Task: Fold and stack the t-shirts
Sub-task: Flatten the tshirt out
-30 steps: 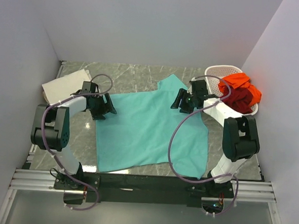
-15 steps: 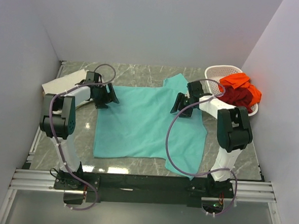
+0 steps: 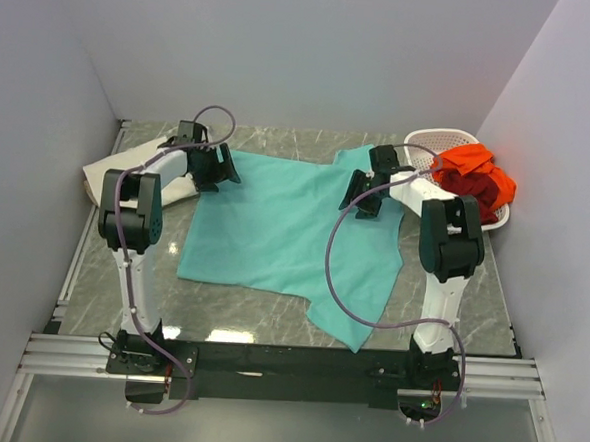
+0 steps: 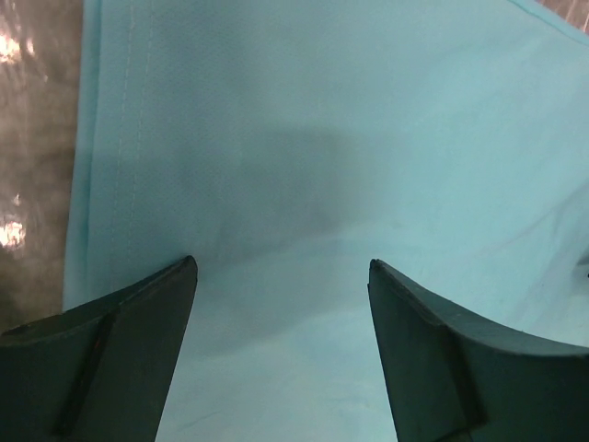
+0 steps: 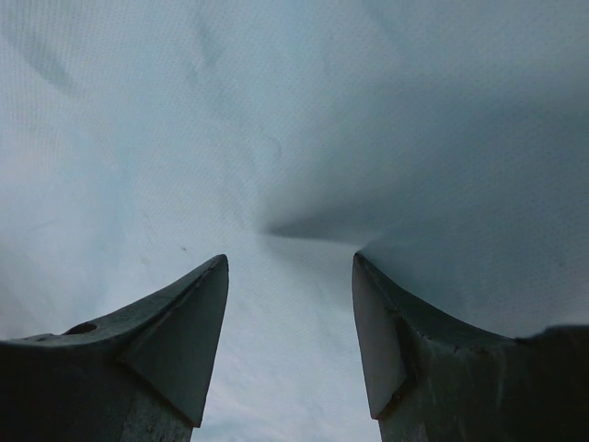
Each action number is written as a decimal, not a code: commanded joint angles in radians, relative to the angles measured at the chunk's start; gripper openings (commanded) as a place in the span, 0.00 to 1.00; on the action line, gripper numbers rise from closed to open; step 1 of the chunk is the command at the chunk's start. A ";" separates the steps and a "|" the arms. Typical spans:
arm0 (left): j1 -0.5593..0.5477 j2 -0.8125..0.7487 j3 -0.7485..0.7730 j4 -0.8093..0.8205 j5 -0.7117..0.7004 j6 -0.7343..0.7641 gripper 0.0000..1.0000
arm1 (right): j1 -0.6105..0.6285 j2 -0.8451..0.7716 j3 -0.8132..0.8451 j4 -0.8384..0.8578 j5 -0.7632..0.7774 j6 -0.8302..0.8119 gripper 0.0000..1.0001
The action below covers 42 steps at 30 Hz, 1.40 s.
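Top external view, looking down on a grey marble worktop [image 3: 239, 313] between pale walls. Spread mostly flat across the middle, a teal t-shirt [image 3: 274, 230], with one sleeve trailing toward the near right. Left pincer [image 3: 215, 166] poised at the shirt's far left corner. Right pincer [image 3: 362, 193] over the shirt's far right part. Both arms stretched well forward from their bases.

At the far left, a folded cream t-shirt [image 3: 118, 170], partly covered by the left arm and lying just beside the teal one. At the far right, a white lattice basket [image 3: 425, 144] holding an orange t-shirt [image 3: 474, 160] heaped on a dark red t-shirt [image 3: 472, 197], both bulging over the rim.

Left wrist view: pincer spread wide, its dark fingers [image 4: 120, 359] well apart, with smooth teal cloth below and nothing clamped. Stitched hem running down the left side of the frame, with a strip of worktop beyond it. Cannot tell whether the tips touch the cloth.

Right wrist view: pincer partly open, its grey fingers [image 5: 166, 350] gripping nothing. Beneath them, the same cloth, looking paler here and softly rumpled. Just ahead of the gap, a shadowed crease.
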 commanded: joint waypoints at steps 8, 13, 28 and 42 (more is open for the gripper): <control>-0.013 0.176 0.163 -0.114 -0.063 0.053 0.83 | -0.050 0.134 0.216 -0.126 0.048 -0.002 0.63; -0.025 0.156 0.204 -0.100 -0.057 0.053 0.83 | -0.057 0.141 0.291 -0.148 0.013 -0.027 0.63; -0.094 -0.174 -0.017 -0.034 -0.171 0.038 0.87 | -0.028 -0.203 -0.061 -0.033 -0.062 -0.044 0.63; -0.108 -0.226 -0.311 0.052 -0.168 0.002 0.88 | -0.014 -0.180 -0.233 0.006 -0.044 -0.032 0.61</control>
